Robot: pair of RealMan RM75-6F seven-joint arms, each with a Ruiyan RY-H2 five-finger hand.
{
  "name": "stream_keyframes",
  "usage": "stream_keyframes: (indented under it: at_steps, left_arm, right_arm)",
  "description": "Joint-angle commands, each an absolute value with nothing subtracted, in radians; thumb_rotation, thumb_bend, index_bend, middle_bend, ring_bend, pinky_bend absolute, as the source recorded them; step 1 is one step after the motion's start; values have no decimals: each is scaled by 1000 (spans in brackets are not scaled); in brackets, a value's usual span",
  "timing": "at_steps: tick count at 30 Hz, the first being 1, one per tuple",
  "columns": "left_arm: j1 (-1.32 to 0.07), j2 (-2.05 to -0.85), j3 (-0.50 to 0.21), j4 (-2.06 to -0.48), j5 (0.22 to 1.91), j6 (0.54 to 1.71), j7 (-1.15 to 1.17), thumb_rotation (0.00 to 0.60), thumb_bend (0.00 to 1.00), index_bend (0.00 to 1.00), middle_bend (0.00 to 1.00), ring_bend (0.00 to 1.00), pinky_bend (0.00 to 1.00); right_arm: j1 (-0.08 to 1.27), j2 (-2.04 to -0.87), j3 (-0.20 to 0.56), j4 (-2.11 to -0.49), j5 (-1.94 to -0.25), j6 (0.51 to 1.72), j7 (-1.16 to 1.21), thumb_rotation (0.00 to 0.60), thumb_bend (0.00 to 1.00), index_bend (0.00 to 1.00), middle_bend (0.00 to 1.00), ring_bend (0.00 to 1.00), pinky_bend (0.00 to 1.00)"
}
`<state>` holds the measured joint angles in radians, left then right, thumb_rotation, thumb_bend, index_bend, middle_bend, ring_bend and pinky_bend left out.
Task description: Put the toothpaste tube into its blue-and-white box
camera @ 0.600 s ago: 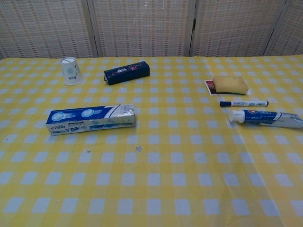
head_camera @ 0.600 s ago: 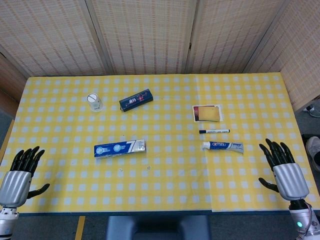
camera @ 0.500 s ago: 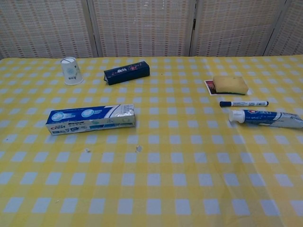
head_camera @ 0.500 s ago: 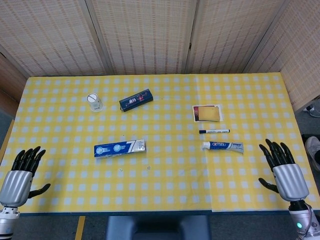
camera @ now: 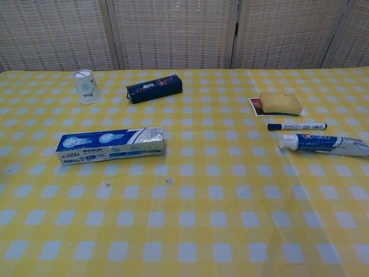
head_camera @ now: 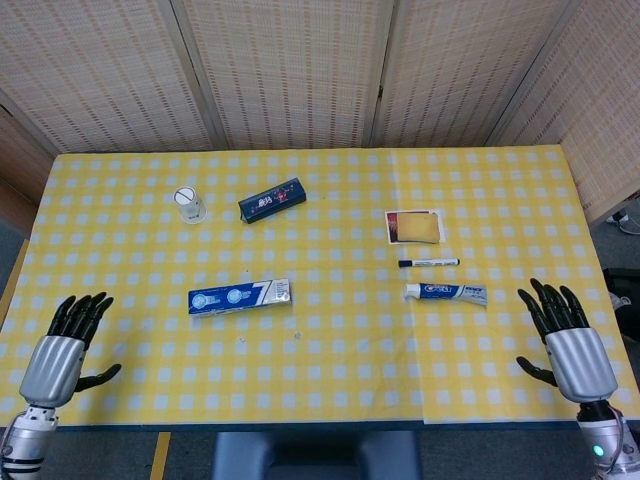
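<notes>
From the head view, a table with a yellow-and-white checked cloth (head_camera: 330, 230) fills most of the frame. The left hand (head_camera: 62, 350) is at the lower left, over the near edge of the table, with its fingers spread wide and nothing in it. The right hand (head_camera: 568, 345) is at the lower right, also spread wide and holding nothing. The toothpaste tube (head_camera: 446, 292) lies flat at the right of the middle, its white cap pointing to the left. The blue-and-white box (head_camera: 240, 296) lies flat at the left of the middle, well apart from the tube. Just above the tube lies a marker pen (head_camera: 428, 263), and above that a yellow sponge (head_camera: 420, 229) sits on a small card (head_camera: 396, 222). In the upper left part of the table there is a white paper cup (head_camera: 187, 204), and just to its right a dark blue box (head_camera: 272, 199). From the chest view, no hands show. The toothpaste tube (camera: 323, 143) lies at the right edge of the frame, and the blue-and-white box (camera: 110, 145) lies at the left of the middle. The marker pen (camera: 296, 126) and the yellow sponge (camera: 280, 103) are above the tube. The white paper cup (camera: 86, 86) and the dark blue box (camera: 154, 88) are at the upper left.
</notes>
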<state>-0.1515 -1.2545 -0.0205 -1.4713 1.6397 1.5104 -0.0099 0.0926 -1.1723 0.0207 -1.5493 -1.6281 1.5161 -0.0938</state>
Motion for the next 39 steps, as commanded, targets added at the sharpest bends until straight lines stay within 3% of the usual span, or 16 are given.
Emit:
stream_keyframes:
  at_steps: [1,10,17,39]
  left_arm:
    - [-193,-1270,-35,-1484,1639,1459,16,600,169,50,141,126,117]
    - [-338,-1355,-76,-1472,1585,1251,2,600,242,144,188,168,161]
    - [-444,-1436,-94,-1412,1552,1112,-83,600,257,147,194,169,160]
    - [-599,-1643,-147,-1194,1435,978,-100,600,344,172,251,215,170]
  right_arm:
    - [102,-1186,26,-1539,-1627,1504,-103,600,139,0,0,0,0]
    - [117,-1204,36,-1514,-1604,1480,-107,600,139,0,0,0,0]
    - [111,-1199,34,-1506,-1599,1487,-89,600,139,0,0,0,0]
    - [127,-1196,30,-1480,-1597,1465,-36,600,139,0,0,0,0]
